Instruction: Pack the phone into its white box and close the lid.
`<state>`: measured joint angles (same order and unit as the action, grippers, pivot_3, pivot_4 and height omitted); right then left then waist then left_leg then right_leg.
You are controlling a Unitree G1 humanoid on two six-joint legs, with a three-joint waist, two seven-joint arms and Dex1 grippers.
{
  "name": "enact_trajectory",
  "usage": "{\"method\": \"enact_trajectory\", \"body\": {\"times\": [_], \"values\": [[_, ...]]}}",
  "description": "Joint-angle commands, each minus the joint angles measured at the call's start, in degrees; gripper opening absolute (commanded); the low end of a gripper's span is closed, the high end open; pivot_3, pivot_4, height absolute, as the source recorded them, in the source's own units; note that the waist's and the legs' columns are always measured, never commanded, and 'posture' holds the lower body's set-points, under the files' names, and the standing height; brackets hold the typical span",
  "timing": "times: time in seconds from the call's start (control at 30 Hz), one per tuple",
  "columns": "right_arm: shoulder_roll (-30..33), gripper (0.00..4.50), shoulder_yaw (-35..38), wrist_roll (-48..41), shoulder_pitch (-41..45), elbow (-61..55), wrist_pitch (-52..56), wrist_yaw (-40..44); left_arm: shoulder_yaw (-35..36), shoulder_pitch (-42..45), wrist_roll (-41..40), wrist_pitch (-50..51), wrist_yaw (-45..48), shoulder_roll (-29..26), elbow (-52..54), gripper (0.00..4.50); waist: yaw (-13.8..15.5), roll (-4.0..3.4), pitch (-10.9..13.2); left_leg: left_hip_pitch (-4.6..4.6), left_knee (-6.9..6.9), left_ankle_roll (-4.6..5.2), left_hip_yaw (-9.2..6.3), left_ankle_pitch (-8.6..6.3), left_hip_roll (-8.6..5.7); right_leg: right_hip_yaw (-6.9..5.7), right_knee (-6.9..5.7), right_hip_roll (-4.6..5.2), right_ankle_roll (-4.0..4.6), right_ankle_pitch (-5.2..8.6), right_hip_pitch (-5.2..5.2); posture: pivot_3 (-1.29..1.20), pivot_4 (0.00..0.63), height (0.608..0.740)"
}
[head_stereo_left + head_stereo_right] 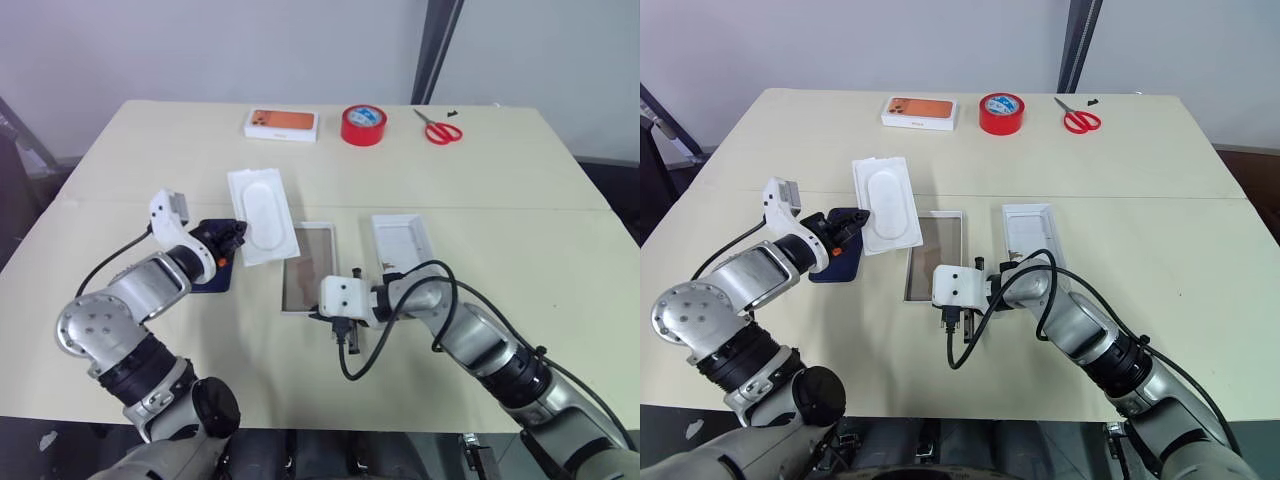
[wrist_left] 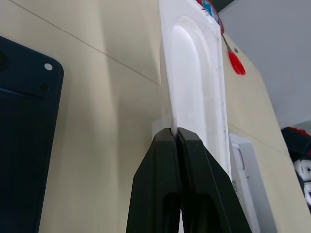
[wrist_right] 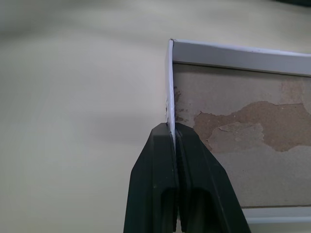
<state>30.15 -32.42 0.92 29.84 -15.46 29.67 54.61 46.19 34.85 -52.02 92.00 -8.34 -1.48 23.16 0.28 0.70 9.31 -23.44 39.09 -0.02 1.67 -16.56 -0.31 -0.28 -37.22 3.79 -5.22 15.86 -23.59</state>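
White box (image 3: 243,145) rim in right hand (image 3: 171,127)

bright, even overhead light; soft shadows on the worktop (image 1: 500,190); mild glare on the phone (image 2: 24,145); close fingers (image 3: 177,184) slightly blurred in wrist views.

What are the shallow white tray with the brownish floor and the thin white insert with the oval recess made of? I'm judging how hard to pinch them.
The shallow white tray looks like matte cardboard: torn brown patches on its floor. The thin white insert is probably smooth moulded pulp or plastic, with softly rounded contours.
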Motion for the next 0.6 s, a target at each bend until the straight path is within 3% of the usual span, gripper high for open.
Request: {"method": "enact_trajectory", "body": {"times": [0.03, 0.13, 0.37, 0.6], "values": [[-1.3, 1.33, 4.9, -4.6, 0.1, -3.9, 1.8, 0.6, -1.3, 0.0, -3.6, 0.5, -1.6, -0.5, 0.6, 0.0, 0.0, 0.0, 0.0, 0.0, 0.0, 0.0, 0.0, 0.0, 0.0, 0.0, 0.0, 0.0, 0.0, 0.0, 0.0, 0.0, 0.15, 0.725], [-0.7, 2.8, 9.0, -7.9, -0.3, -6.3, 3.3, 0.9, -1.9, -0.5, -5.7, 0.5, -3.1, -0.7, 0.6, 0.0, 0.0, 0.0, 0.0, 0.0, 0.0, 0.01, 0.0, 0.0, 0.0, 0.0, 0.0, 0.0, 0.0, 0.0, 0.0, 0.0, 0.15, 0.725], [5.7, 2.8, 17.6, -14.5, -1.9, -8.5, 5.8, 4.1, -6.1, -5.1, -13.3, 0.5, -8.7, -1.1, 1.1, 0.0, 0.1, 0.0, 0.0, 0.0, -0.01, 0.05, -0.01, -0.03, 0.0, 0.01, 0.02, 0.02, 0.0, 0.0, 0.01, 0.0, 0.15, 0.725], [7.0, 2.8, 18.7, -13.8, -2.8, -6.5, 4.6, 2.5, -11.3, -8.5, -20.2, 0.5, -16.2, 0.2, 1.2, 0.0, 0.0, 0.0, 0.0, 0.0, -0.02, 0.08, -0.02, -0.05, 0.0, 0.01, 0.01, 0.03, 0.0, 0.0, 0.01, 0.0, 0.15, 0.725]]}}
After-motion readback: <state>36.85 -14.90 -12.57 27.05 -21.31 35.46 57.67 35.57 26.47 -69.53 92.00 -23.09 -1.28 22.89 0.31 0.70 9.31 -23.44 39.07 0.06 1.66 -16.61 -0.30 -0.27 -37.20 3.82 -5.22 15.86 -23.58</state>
